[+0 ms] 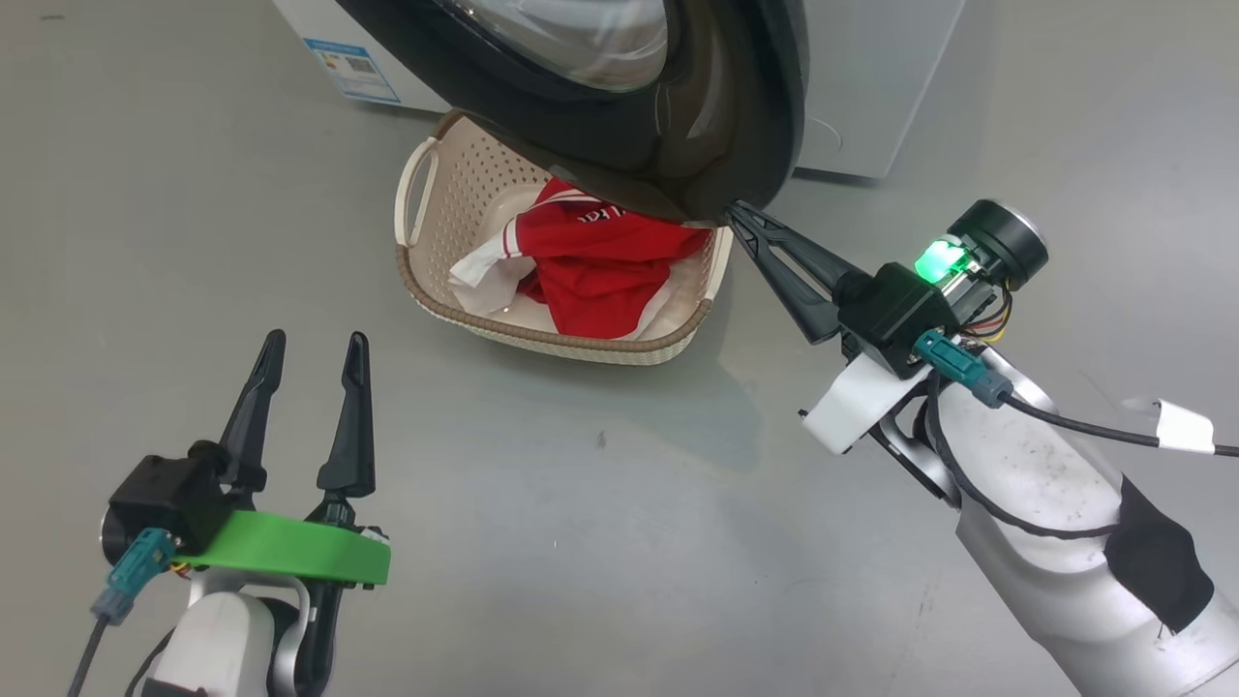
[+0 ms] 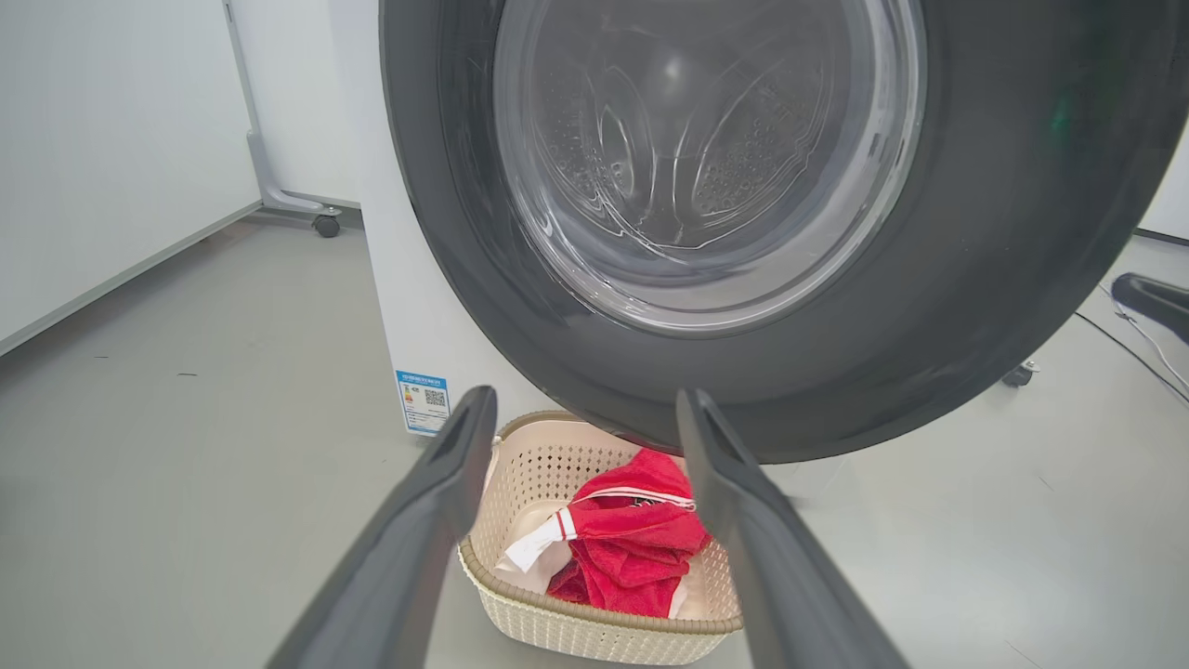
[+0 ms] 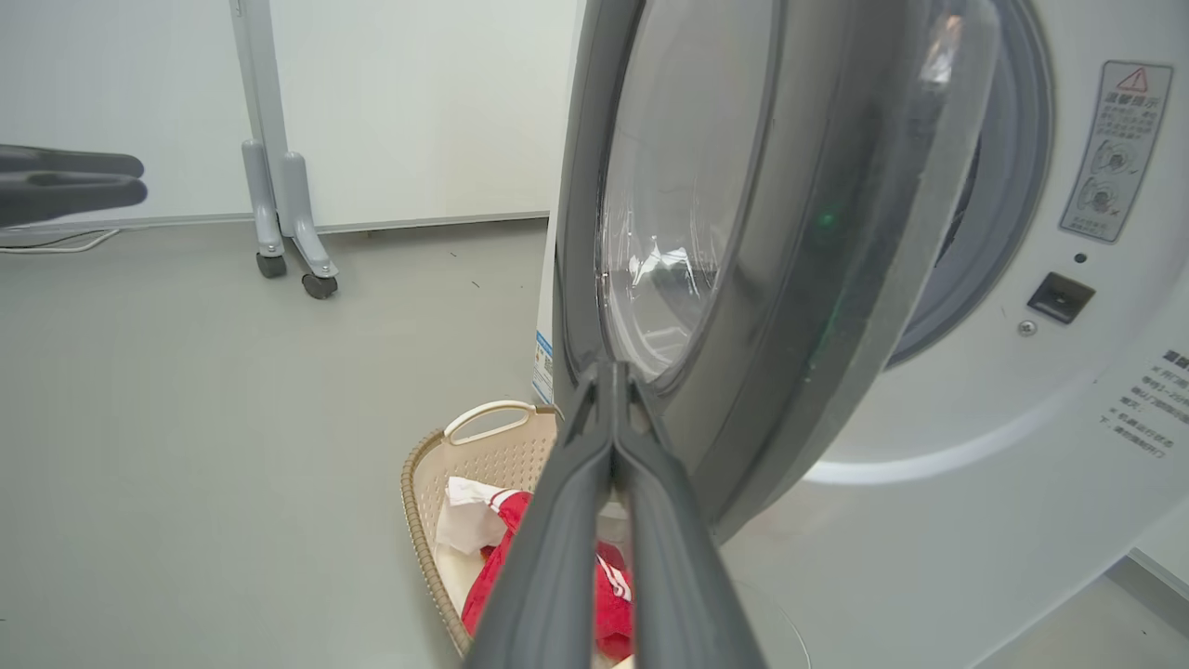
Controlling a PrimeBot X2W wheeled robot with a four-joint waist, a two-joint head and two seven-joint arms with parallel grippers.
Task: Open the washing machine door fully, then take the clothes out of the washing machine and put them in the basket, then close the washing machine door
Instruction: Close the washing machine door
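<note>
Two claws show in the head view, and they stand quite differently. Our left claw (image 1: 317, 336) is spread wide with nothing between its fingers. It hangs over the grey floor (image 1: 600, 503), apart from the basket (image 1: 542, 341). Our right claw (image 1: 736, 208) is pressed fully together on nothing, and its tips sit right at the lower edge of the washing machine door (image 1: 745, 97). We cannot tell whether they actually touch the black rim.

The door stands partly swung out from the white washing machine (image 1: 871, 77), and its lower rim hangs above the far side of the basket. The basket sits on the floor just in front of the machine. The clothes (image 1: 600, 271) lie inside it, a red heap with white fabric showing at its left. In the left wrist view we see the steel drum through the door's glass.
</note>
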